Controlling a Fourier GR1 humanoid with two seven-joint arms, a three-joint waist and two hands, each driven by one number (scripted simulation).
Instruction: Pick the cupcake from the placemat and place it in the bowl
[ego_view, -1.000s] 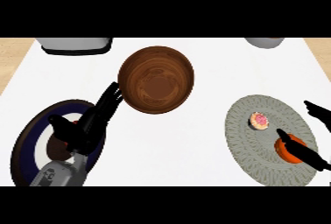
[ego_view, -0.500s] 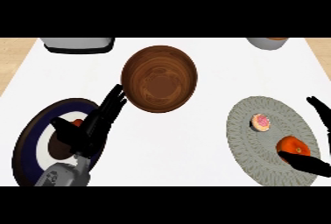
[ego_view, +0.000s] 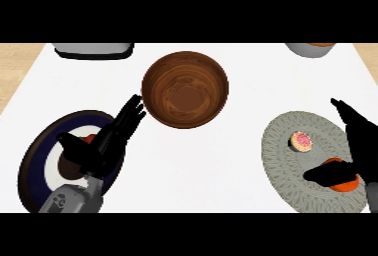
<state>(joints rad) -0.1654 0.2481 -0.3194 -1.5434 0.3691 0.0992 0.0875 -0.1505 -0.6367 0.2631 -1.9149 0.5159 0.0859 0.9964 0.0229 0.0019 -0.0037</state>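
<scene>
The cupcake (ego_view: 301, 141), small with pink icing, sits on the round grey placemat (ego_view: 288, 165) at the right. My right hand (ego_view: 356, 142) is open just to the cupcake's right, fingers stretched forward and not touching it. Its thumb lies over an orange round object (ego_view: 345, 185) on the mat's near side. The brown wooden bowl (ego_view: 184, 90) stands at the middle back, with nothing visible in it. My left hand (ego_view: 111, 142) is open at the left, fingers pointing toward the bowl, hovering over a dark blue plate.
The dark blue plate (ego_view: 37, 150) with a white centre at the left holds a small red item (ego_view: 89, 138), partly hidden by my left hand. A grey container (ego_view: 92, 50) stands at the back left. Another grey bowl (ego_view: 310, 49) is at the back right.
My right hand has reached a little forward and left, closer beside the cupcake, with its thumb now over the orange object. The left hand has barely moved.
</scene>
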